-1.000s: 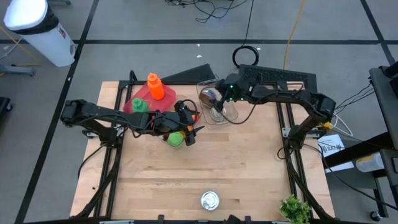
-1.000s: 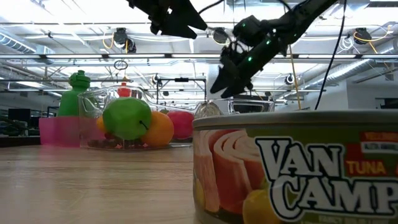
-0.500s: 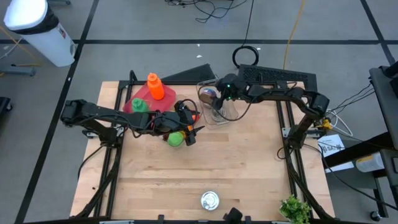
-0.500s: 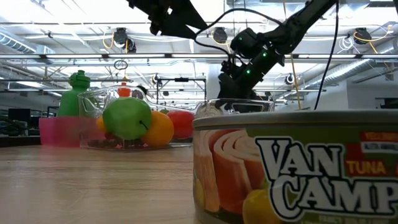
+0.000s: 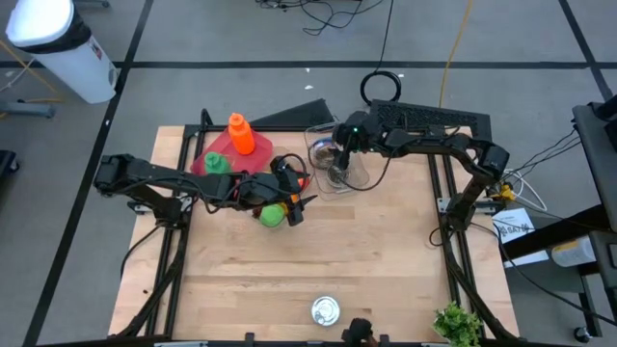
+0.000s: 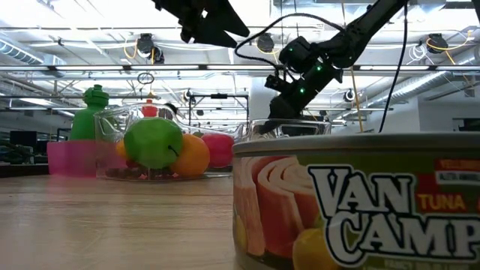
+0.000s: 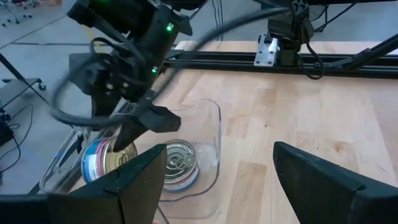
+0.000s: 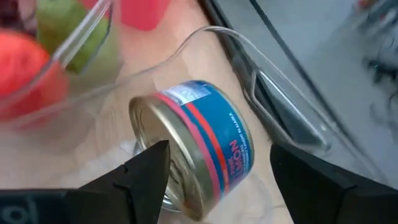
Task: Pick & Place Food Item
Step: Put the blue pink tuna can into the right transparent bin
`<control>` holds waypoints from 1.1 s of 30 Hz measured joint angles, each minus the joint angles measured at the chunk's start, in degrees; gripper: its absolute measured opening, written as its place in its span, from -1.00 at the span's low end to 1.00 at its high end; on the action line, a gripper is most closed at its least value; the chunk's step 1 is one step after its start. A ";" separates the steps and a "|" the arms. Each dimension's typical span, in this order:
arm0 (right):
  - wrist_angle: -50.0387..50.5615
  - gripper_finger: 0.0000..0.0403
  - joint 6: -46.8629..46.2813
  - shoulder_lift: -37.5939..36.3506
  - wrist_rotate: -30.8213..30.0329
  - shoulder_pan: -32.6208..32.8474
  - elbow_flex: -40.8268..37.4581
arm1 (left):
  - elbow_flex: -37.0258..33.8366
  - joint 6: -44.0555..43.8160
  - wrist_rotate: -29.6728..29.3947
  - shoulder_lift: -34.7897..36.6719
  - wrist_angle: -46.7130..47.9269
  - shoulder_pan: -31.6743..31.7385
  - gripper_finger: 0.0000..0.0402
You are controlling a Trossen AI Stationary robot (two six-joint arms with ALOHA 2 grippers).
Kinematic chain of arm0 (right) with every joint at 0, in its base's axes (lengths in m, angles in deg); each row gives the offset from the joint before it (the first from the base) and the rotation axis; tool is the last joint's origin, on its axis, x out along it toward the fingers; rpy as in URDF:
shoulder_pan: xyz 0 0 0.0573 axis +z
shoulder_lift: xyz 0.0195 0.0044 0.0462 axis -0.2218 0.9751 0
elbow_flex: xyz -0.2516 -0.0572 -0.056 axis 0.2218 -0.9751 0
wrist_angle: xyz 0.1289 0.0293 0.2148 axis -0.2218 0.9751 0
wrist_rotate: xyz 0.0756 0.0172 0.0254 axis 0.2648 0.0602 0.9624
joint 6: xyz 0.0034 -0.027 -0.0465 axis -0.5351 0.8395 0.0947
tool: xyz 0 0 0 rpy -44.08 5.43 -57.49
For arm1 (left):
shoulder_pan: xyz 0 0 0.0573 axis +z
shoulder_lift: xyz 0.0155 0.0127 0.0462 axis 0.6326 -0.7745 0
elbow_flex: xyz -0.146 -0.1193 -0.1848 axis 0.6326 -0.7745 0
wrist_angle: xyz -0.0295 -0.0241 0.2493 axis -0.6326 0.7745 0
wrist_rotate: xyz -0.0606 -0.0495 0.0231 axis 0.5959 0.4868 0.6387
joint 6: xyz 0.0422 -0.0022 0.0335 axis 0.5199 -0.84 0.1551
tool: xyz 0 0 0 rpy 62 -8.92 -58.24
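A blue can with a red stripe (image 8: 199,140) lies tilted in a clear tray (image 5: 337,164) at the table's far middle, beside an upright silver-topped can (image 7: 180,163). My right gripper (image 8: 217,180) reaches down into the tray, open, one finger on either side of the blue can. It also shows in the high view (image 5: 335,166) and the low view (image 6: 283,112). My left gripper (image 7: 217,186) hangs open with nothing between its fingers, above a green apple (image 5: 273,214). A tuna can (image 5: 325,309) stands near the front edge. My right gripper comes slanting down from the table's right side. One finger (image 8: 146,171) overlaps the rim (image 8: 149,124) of the blue can's lid, and the other (image 8: 305,180) stands apart from the can's side. I cannot tell whether either finger touches the can.
A clear container holds the green apple (image 6: 154,142), an orange (image 6: 193,154) and a red fruit (image 6: 219,148). An orange bottle (image 5: 240,133) and a green bottle (image 5: 216,162) stand on a pink tray (image 5: 207,149) at the far left. Leafy greens (image 5: 458,323) lie at the near right corner.
My right gripper has sunk into the clear tray toward the blue can, shifting a little toward the table's left, and has rolled about its own line. Its fingers have drawn closer together around the can.
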 joint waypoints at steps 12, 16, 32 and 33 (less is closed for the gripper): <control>-3.76 0.32 14.87 4.37 8.37 -0.98 0.04 | 0.00 0.40 1.82 -0.02 1.10 -0.01 0.50; -2.69 0.27 15.64 5.65 8.93 -0.68 0.00 | 0.00 0.35 1.84 -0.02 1.46 -0.01 0.50; 3.07 -0.11 -22.08 0.28 17.33 -1.97 -0.07 | 0.00 0.31 1.82 -0.02 1.65 0.00 0.50; 2.55 -0.11 -27.20 0.86 18.45 -2.33 -0.07 | 0.00 0.31 1.81 -0.02 1.65 -0.01 0.50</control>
